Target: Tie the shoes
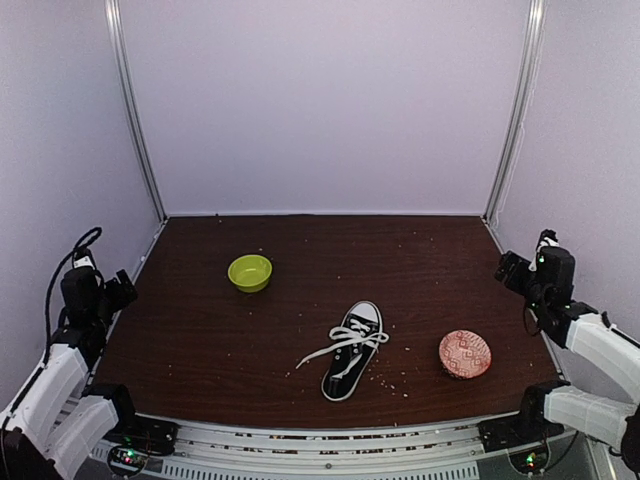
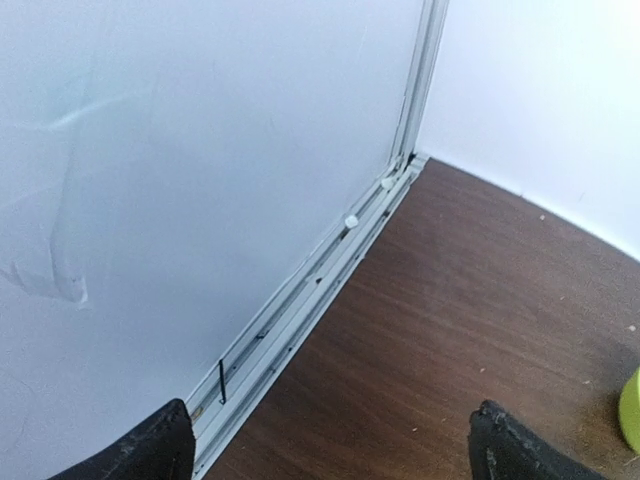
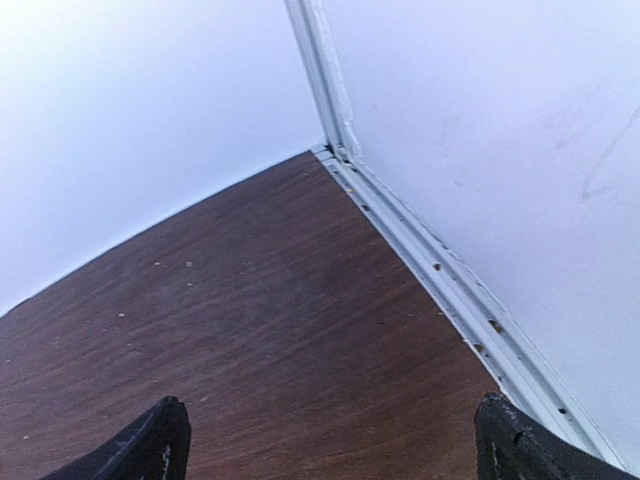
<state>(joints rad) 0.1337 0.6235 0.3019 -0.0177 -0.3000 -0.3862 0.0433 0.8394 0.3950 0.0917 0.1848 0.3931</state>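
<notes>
A single black low-top sneaker [image 1: 353,351] with white sole and toe cap lies near the table's front centre, toe pointing to the back. Its long white laces [image 1: 335,348] are tied in a bow, one end reaching to the left over the table. My left gripper [image 1: 118,291] is at the far left edge, open and empty, far from the shoe. My right gripper [image 1: 508,269] is at the far right edge, open and empty. In the left wrist view the fingertips [image 2: 150,452] stand wide apart over bare table by the wall rail. In the right wrist view the fingertips [image 3: 150,448] are also wide apart. The shoe is in neither wrist view.
A lime green bowl [image 1: 250,272] sits at the back left; its edge shows in the left wrist view [image 2: 631,410]. A round red-patterned object [image 1: 465,354] lies right of the shoe. Crumbs are scattered on the brown table [image 1: 200,330]. White walls with metal rails [image 2: 300,300] enclose three sides.
</notes>
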